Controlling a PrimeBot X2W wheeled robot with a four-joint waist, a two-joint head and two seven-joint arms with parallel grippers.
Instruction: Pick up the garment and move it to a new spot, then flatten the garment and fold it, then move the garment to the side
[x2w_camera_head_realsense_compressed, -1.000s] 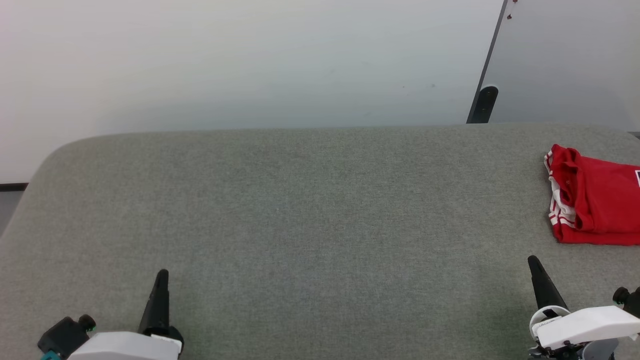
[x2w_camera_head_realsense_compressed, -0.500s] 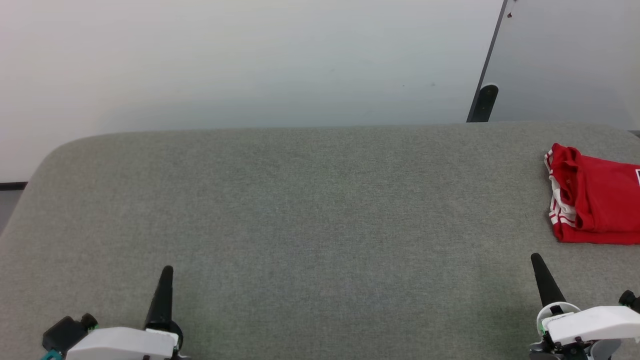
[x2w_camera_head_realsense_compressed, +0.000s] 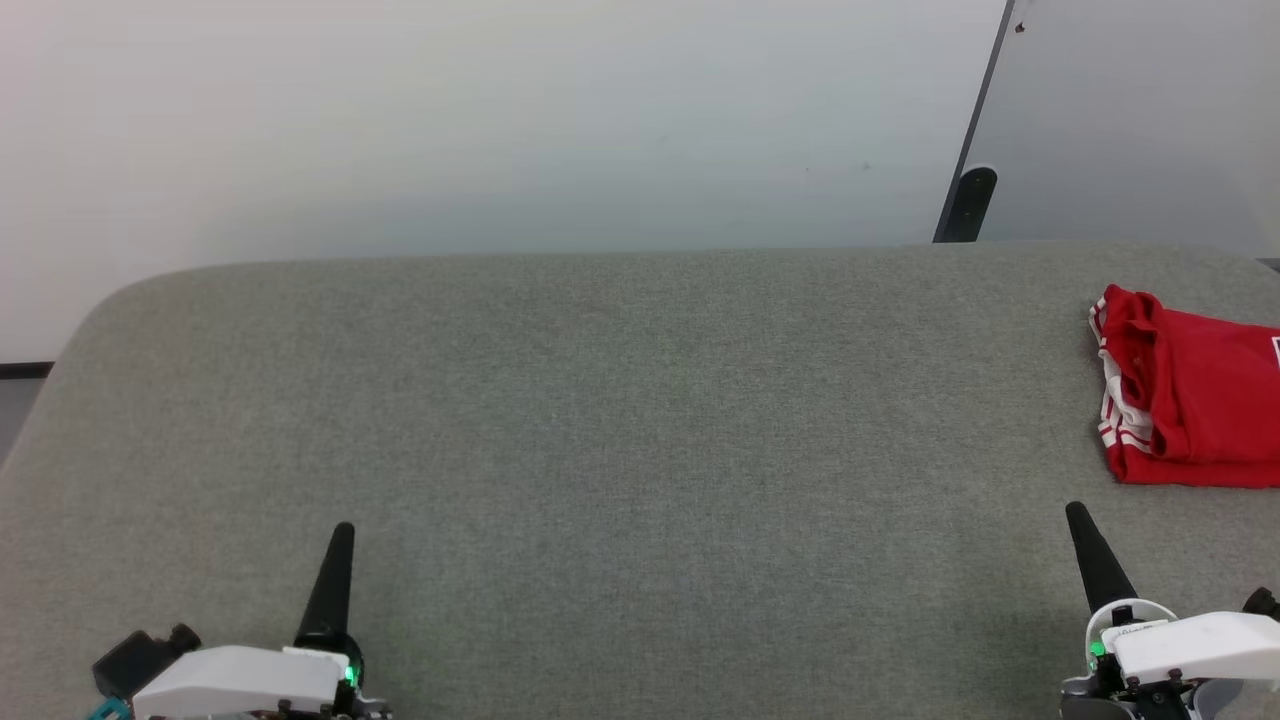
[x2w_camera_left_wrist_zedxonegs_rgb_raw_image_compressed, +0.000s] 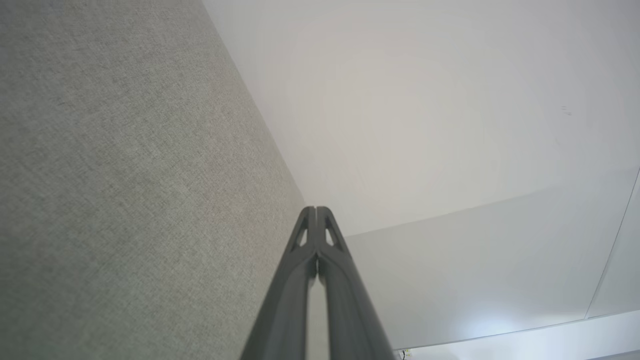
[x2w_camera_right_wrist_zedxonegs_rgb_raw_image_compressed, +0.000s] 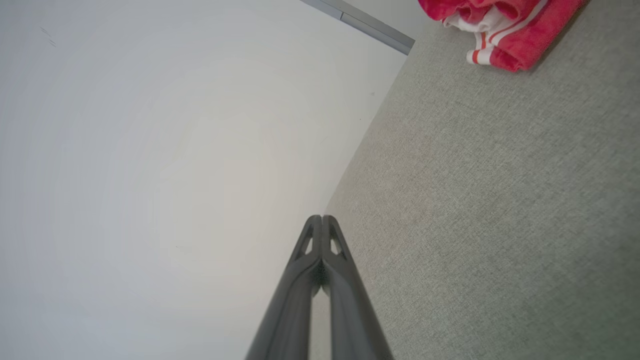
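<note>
At the near left, the left gripper (x2w_camera_head_realsense_compressed: 343, 530) has its two dark fingers pressed together, gripping nothing. At the near right, the right gripper (x2w_camera_head_realsense_compressed: 1075, 512) is closed the same way and also empty. Both point away over the grey fabric surface (x2w_camera_head_realsense_compressed: 620, 400). Further off at the far right lies the garment (x2w_camera_head_realsense_compressed: 1200, 400), folded, red with white-striped trim and cut off by the frame edge. Its lettering cannot be read.

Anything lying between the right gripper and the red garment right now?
No. In the head view, bare grey surface runs from the right gripper to the garment; the right wrist view agrees.
</note>
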